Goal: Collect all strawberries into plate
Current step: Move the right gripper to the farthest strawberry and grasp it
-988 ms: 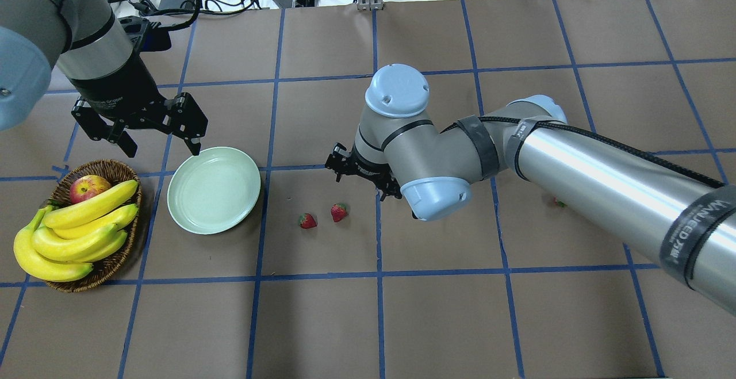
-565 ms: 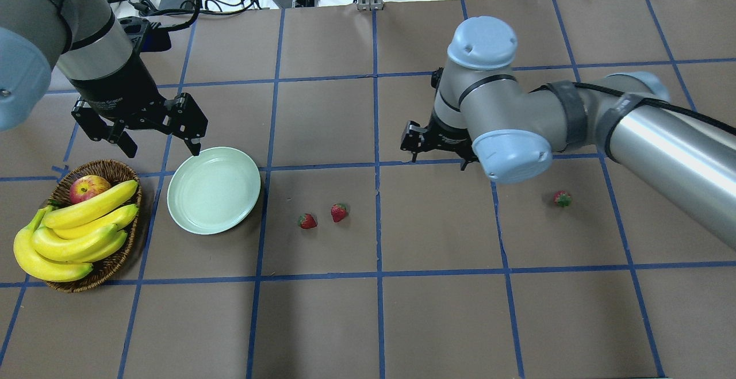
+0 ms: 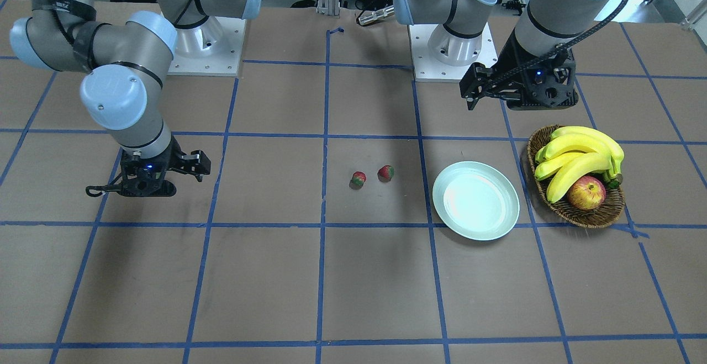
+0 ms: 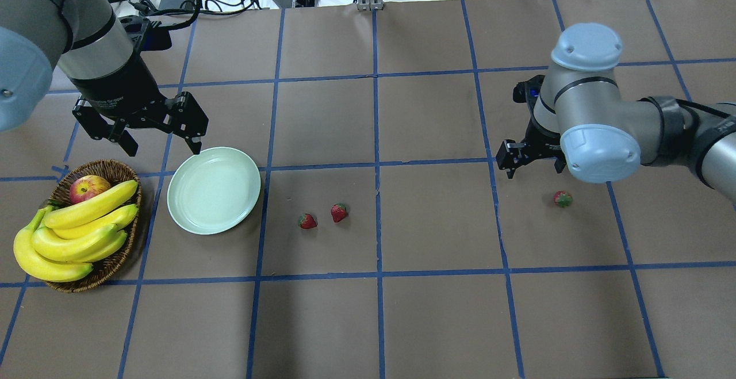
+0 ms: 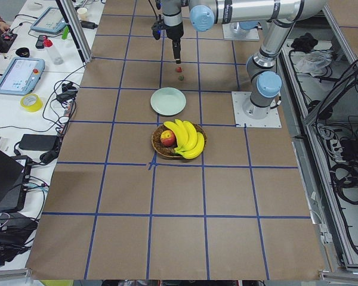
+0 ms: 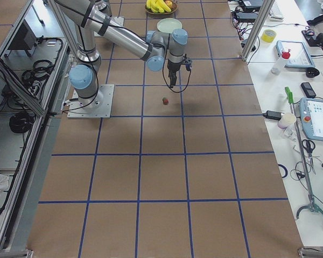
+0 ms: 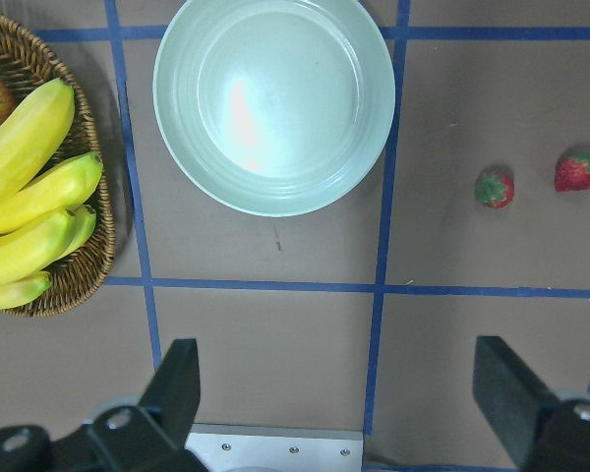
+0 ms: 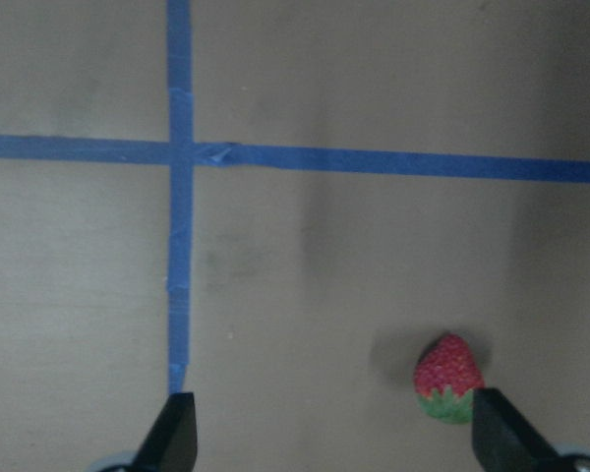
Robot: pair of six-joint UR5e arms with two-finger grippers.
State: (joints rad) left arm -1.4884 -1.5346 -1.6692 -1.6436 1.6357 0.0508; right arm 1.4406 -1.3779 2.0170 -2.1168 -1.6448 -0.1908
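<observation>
Brown paper ruled with blue tape covers the table [image 4: 402,321], and the pale green plate [image 4: 213,190] on it lies bare, beside the wicker basket [image 4: 109,272] of bananas [image 4: 75,235]. One strawberry [image 4: 307,221] and its neighbour [image 4: 339,213] sit close together, near the plate's rim but clear of it. The third strawberry [image 4: 563,199] lies well apart, on the robot's right. The right gripper [image 4: 532,167] hangs above the table near that lone berry, fingers spread wide and carrying nothing. Its wrist camera shows the berry off centre, close by one finger rather than midway. Risk noted: a straight descent from this position would likely set that finger on or against the fruit, bruising it or rolling it away, since it is small and rounded. The left gripper [image 4: 163,150] hovers over the plate's far rim, likewise wide and unladen. A delivery by the right arm could foul it, or nudge the glossy plate off its spot.
</observation>
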